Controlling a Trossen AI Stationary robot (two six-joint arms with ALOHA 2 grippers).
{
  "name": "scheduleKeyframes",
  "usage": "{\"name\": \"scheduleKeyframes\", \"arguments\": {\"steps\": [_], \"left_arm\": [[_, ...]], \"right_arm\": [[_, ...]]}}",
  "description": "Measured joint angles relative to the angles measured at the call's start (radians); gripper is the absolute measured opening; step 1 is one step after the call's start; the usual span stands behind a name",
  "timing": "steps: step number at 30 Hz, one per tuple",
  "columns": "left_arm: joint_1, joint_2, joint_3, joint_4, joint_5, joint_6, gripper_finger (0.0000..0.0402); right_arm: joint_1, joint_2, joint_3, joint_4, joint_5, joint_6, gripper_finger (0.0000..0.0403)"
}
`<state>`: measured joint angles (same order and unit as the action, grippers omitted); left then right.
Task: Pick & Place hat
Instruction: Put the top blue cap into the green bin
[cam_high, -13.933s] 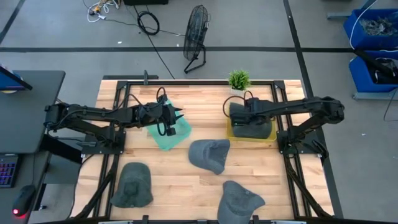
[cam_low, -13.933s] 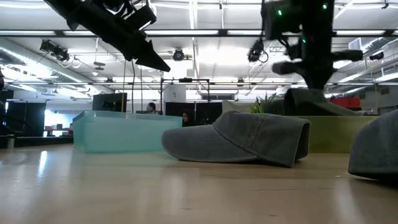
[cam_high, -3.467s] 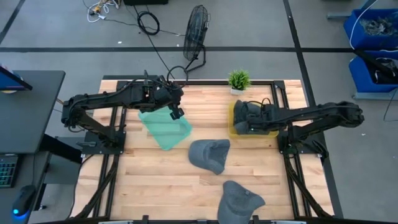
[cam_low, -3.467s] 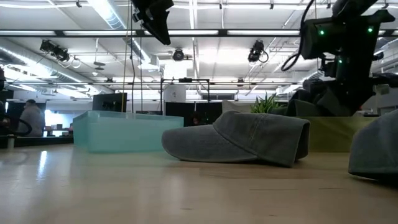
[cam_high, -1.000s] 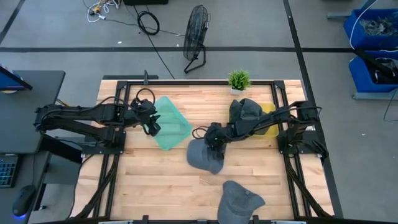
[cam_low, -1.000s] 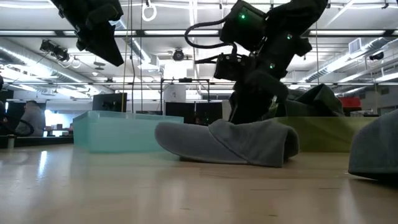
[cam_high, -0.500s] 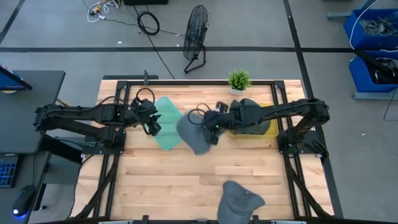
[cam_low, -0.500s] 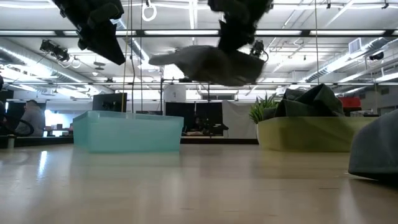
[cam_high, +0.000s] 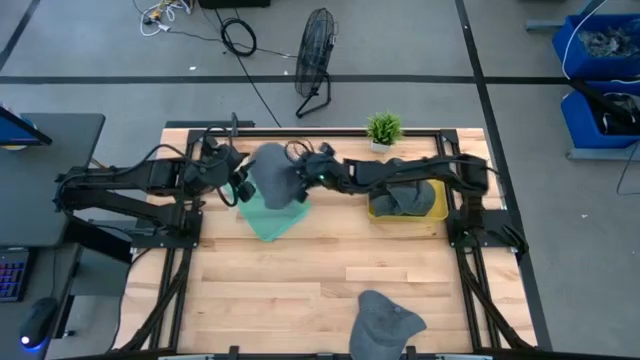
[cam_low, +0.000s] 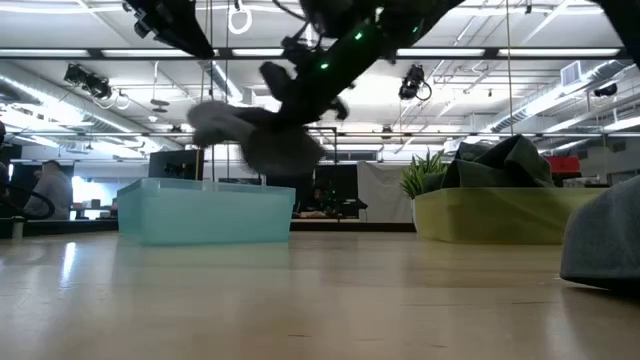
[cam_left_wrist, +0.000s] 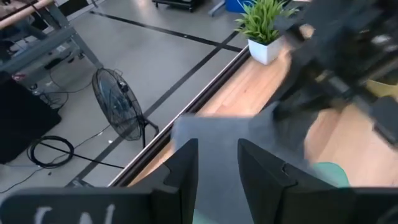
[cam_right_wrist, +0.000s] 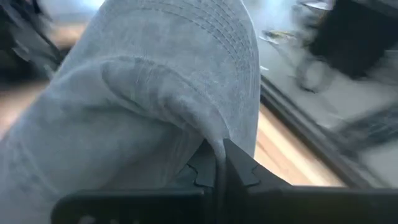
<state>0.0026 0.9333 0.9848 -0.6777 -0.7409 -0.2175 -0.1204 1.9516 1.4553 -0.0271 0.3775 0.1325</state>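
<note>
A grey hat (cam_high: 272, 172) hangs from my right gripper (cam_high: 306, 176), which is shut on it and reaches across from the table's right. In the low view the hat (cam_low: 250, 135) sits in the air above the teal bin (cam_low: 205, 212), blurred. The teal bin (cam_high: 268, 218) lies partly under the hat in the high view. My left gripper (cam_high: 238, 186) is open just left of the hat, and its wrist view shows the hat (cam_left_wrist: 230, 146) beyond the left gripper (cam_left_wrist: 217, 177). Another grey hat (cam_high: 386, 320) lies at the near edge. My right gripper (cam_right_wrist: 217, 167) pinches a fold of the hat's cloth (cam_right_wrist: 211, 134) between its two shut fingers (cam_right_wrist: 241, 169). The fingers come level from the table's right. The hat is lifted clear and droops below and beyond the fingers, over the teal bin.
A yellow bin (cam_high: 435, 208) on the right holds dark hats (cam_high: 400, 190); it also shows in the low view (cam_low: 500, 215). A small potted plant (cam_high: 383, 128) stands at the far edge. Bare wood (cam_high: 300, 280) lies toward the near side.
My right gripper has lifted the grey hat off the middle of the table and carried it left and toward the far edge, over the teal bin; the hat now hangs clear. My left gripper has risen a little.
</note>
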Motion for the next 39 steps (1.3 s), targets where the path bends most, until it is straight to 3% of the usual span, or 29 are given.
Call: {"name": "scheduleKeyframes", "arguments": {"steps": [4,10,15,26,34,39], "left_arm": [[0.000,0.003,-0.001,-0.014,0.002,-0.004,0.0115],[0.000,0.003,-0.001,-0.016,0.002,0.003,0.0115],[0.000,0.003,-0.001,-0.016,0.002,0.005,0.0115],[0.000,0.003,-0.001,-0.017,0.002,0.004,0.0115],[0.000,0.003,-0.001,-0.055,0.002,-0.007,0.0115],[0.000,0.003,-0.001,-0.070,0.002,-0.007,0.0115]], "right_arm": [[-0.011,0.096,0.079,0.069,-0.098,0.043,0.0009],[-0.015,0.227,0.147,0.058,-0.109,0.069,0.0009],[-0.017,0.248,0.156,0.074,-0.083,0.073,0.0013],[-0.043,0.245,0.156,0.114,-0.195,0.125,0.0102],[-0.044,0.162,0.156,0.034,-0.183,0.078,0.0137],[-0.042,0.108,0.156,-0.165,-0.012,0.050,0.0109]]}}
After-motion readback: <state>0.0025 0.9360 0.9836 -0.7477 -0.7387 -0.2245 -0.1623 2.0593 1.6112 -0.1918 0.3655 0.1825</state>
